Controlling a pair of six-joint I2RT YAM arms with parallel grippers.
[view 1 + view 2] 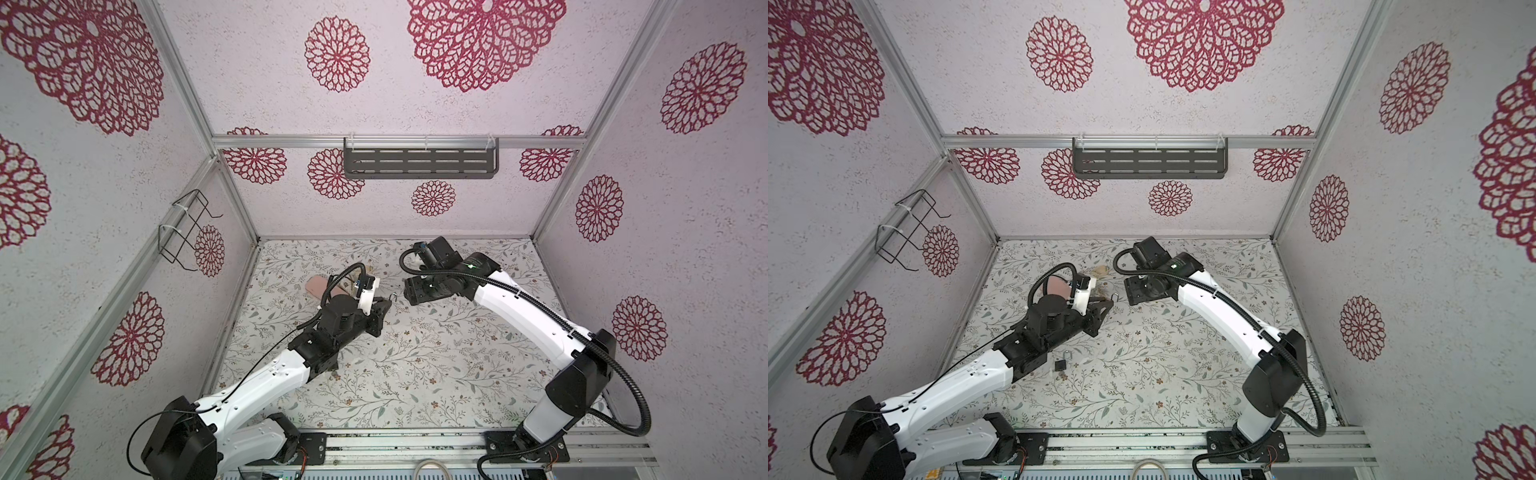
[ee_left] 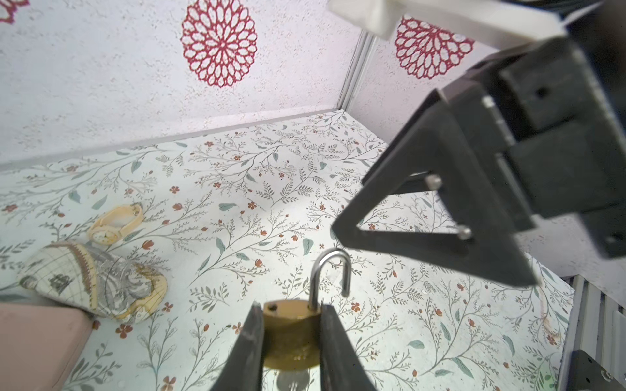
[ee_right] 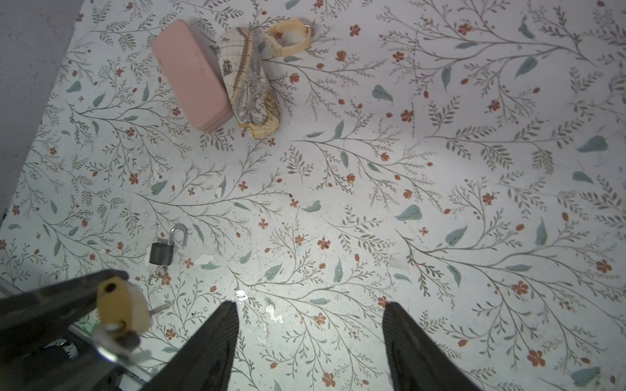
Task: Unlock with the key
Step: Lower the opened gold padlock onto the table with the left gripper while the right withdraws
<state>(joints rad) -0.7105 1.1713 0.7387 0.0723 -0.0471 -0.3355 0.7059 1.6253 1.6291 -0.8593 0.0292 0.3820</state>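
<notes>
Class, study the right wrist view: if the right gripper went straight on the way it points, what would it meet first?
Probably bare table: nothing lies between the right gripper's open jaws. The brass padlock in the left gripper sits off to the side; depth is uncertain.

Mid-table, the padlock point(image 2: 291, 342) sits between the fingers point(image 2: 249, 338) of the left gripper point(image 2: 290, 309), and the right gripper point(image 3: 310, 304) is just to its right, not touching. Behind them, the case point(image 3: 191, 76) touches the pouch point(image 3: 250, 88), with the watch point(image 3: 288, 39) just beside. Nearer the arm bases, a second padlock point(image 3: 162, 254) lies on the table point(image 1: 415, 374).
</notes>
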